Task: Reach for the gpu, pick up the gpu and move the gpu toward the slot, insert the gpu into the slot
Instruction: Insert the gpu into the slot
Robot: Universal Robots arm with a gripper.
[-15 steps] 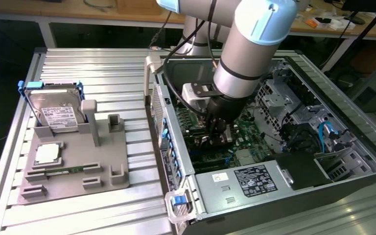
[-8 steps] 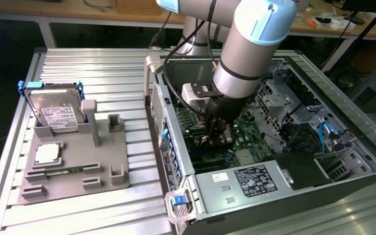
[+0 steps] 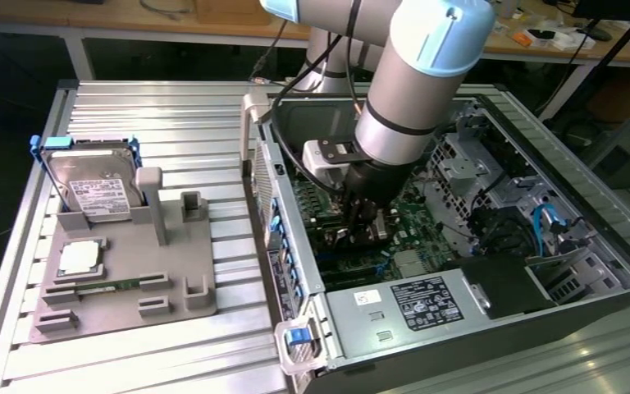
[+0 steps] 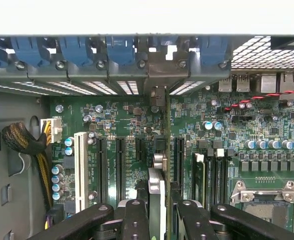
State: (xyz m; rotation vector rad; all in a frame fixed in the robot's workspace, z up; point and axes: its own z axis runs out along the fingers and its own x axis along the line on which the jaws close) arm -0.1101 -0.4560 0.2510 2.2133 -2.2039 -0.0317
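My gripper (image 3: 364,223) is deep inside the open computer case (image 3: 293,246), just above the green motherboard (image 4: 111,120). In the wrist view my gripper (image 4: 157,220) is shut on the gpu (image 4: 157,180), which I see edge-on as a thin upright card between the black fingers (image 4: 135,220). The card's metal end bracket (image 4: 158,95) reaches the case's rear wall under the blue clips. The card stands in line between two black expansion sockets (image 4: 120,167). The slot lies under the card and is hidden; I cannot tell whether the card's edge touches it.
A grey holder (image 3: 184,275) on the exterior view's left carries the silver hard drive (image 3: 96,190), a processor chip (image 3: 79,258) and a green memory stick (image 3: 112,286). Inside the case are a white socket (image 4: 80,165), a cable bundle (image 4: 26,142), the processor socket (image 4: 264,197) and the power supply (image 3: 425,300).
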